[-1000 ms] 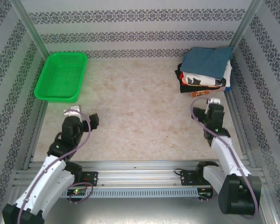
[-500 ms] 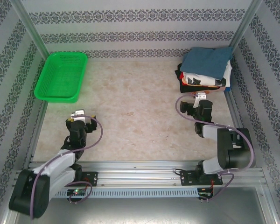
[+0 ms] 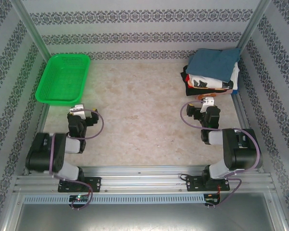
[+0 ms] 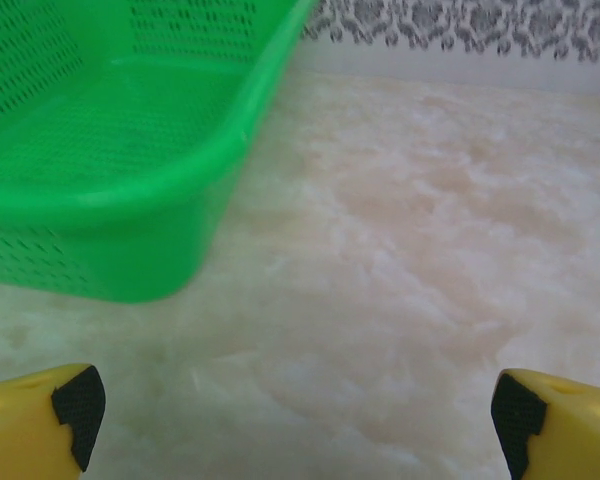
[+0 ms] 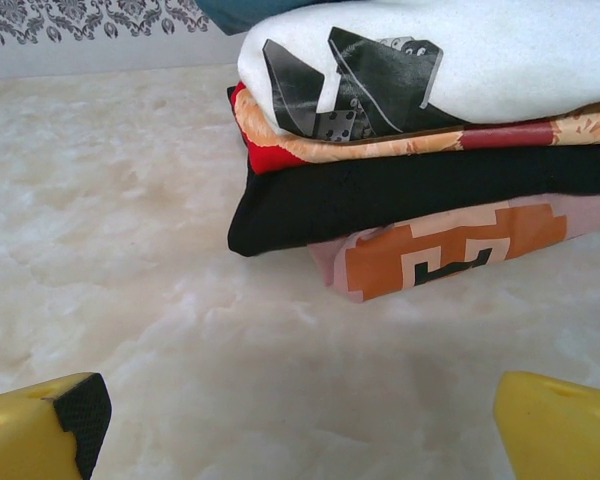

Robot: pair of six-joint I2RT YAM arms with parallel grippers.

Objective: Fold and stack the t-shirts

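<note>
The t-shirts [image 3: 211, 73] lie folded in one stack at the table's back right corner, with the slate-blue one [image 3: 215, 61] on top. From the right wrist the stack is close ahead: a white shirt with black print [image 5: 480, 55], a red and orange layer [image 5: 280, 145], a black one [image 5: 400, 190] and an orange-printed one [image 5: 450, 245] at the bottom. My right gripper [image 3: 205, 106] [image 5: 300, 425] stands open just in front of the stack, holding nothing. Over bare table near the basket, my left gripper [image 3: 81, 113] [image 4: 295, 420] is open and holds nothing.
A green mesh basket [image 3: 63, 79] [image 4: 110, 150] sits at the back left, just ahead of the left gripper. Patterned walls [image 3: 144, 33] close in the table on three sides. Both arms are folded low near the aluminium rail [image 3: 144, 173] at the front edge.
Both grippers have moved forward and down toward the table. The right gripper shifted left in front of the stack; the left gripper swung to face the basket. Both stayed open.
</note>
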